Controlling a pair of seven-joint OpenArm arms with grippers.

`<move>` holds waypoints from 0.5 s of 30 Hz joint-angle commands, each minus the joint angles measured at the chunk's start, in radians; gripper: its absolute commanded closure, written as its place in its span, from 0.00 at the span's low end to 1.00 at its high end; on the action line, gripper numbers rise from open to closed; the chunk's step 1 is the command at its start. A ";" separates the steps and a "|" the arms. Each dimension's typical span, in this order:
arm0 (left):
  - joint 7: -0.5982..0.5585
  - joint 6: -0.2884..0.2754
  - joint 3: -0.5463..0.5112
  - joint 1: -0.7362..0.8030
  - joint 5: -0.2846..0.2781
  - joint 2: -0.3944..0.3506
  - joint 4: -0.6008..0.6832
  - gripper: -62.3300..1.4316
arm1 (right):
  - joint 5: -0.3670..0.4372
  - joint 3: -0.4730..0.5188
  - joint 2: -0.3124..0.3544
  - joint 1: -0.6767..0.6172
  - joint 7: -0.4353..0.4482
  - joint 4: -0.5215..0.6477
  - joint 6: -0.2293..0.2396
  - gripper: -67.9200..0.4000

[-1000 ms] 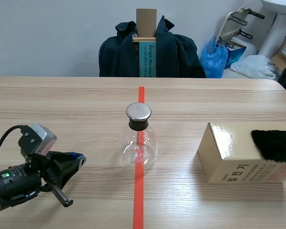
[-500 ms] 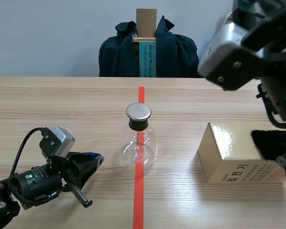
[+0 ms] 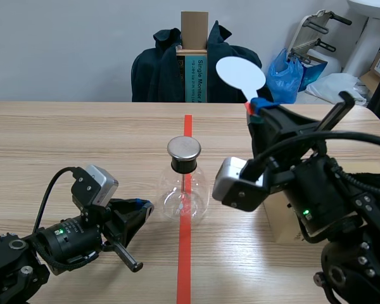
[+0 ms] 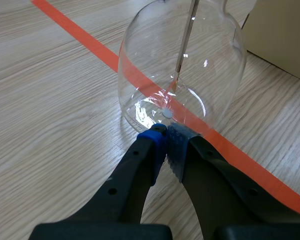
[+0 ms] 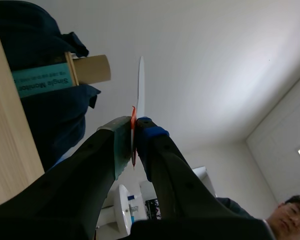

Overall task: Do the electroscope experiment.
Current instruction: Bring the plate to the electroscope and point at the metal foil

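- Standing upright on the orange-red tape line [image 3: 184, 259], the glass flask [image 3: 184, 193] carries a round metal cap [image 3: 184, 148]; a thin rod [image 4: 184, 45] hangs inside it.
- Low on the table [image 3: 82, 139] to the flask's left, the left gripper [image 3: 143, 206] has its pads pressed together on nothing, tips just beside the flask's base.
- Raised to the flask's right, above the cap, the right gripper [image 3: 258, 109] has its jaws clamped on the red stem of a white paddle [image 3: 240, 74], which stands upright.
- A tan box [image 4: 285, 35] sits to the flask's right, mostly hidden by the right arm.
- Behind the flask, past the table, a dark jacket [image 3: 234, 73] drapes a chair.
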 commanded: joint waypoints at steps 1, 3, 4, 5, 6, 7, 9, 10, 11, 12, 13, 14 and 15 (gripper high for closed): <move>-0.015 -0.002 0.000 -0.009 -0.006 -0.003 0.003 0.93 | 0.005 -0.006 0.008 0.024 0.000 0.002 -0.027 0.98; -0.013 -0.001 0.000 -0.009 -0.006 -0.003 0.003 0.93 | 0.003 -0.024 0.008 0.031 0.001 -0.030 -0.028 0.98; -0.013 -0.001 0.000 -0.009 -0.006 -0.003 0.003 0.93 | 0.002 -0.031 0.008 0.034 0.004 -0.043 -0.028 0.98; -0.012 -0.001 0.000 -0.009 -0.006 -0.003 0.003 0.93 | 0.001 -0.037 0.008 0.035 0.006 -0.056 -0.028 0.98; -0.012 -0.001 0.000 -0.009 -0.006 -0.003 0.003 0.93 | -0.001 -0.042 0.008 0.037 0.011 -0.068 -0.027 0.98; -0.011 0.000 0.000 -0.009 -0.006 -0.003 0.003 0.93 | -0.001 -0.047 0.008 0.040 0.014 -0.078 -0.028 0.98; -0.010 0.010 0.000 -0.009 -0.006 -0.003 0.003 0.93 | -0.001 -0.055 0.008 0.042 0.019 -0.095 -0.027 0.98; -0.010 0.013 0.000 -0.009 -0.006 -0.003 0.003 0.93 | -0.001 -0.059 0.008 0.043 0.019 -0.104 -0.027 0.98; -0.010 0.016 0.000 -0.009 -0.006 -0.003 0.003 0.93 | -0.001 -0.062 0.008 0.043 0.023 -0.110 -0.027 0.98; -0.010 0.018 0.000 -0.009 -0.006 -0.003 0.003 0.93 | -0.001 -0.065 0.008 0.043 0.023 -0.115 -0.027 0.98; -0.010 0.018 0.000 -0.009 -0.006 -0.003 0.003 0.93 | -0.001 -0.068 0.008 0.043 0.024 -0.119 -0.027 0.98; -0.010 0.019 0.000 -0.009 -0.006 -0.003 0.003 0.93 | -0.001 -0.071 0.008 0.043 0.027 -0.123 -0.027 0.98; -0.010 0.019 0.000 -0.009 -0.006 -0.003 0.003 0.93 | -0.001 -0.071 0.008 0.043 0.032 -0.126 -0.023 0.98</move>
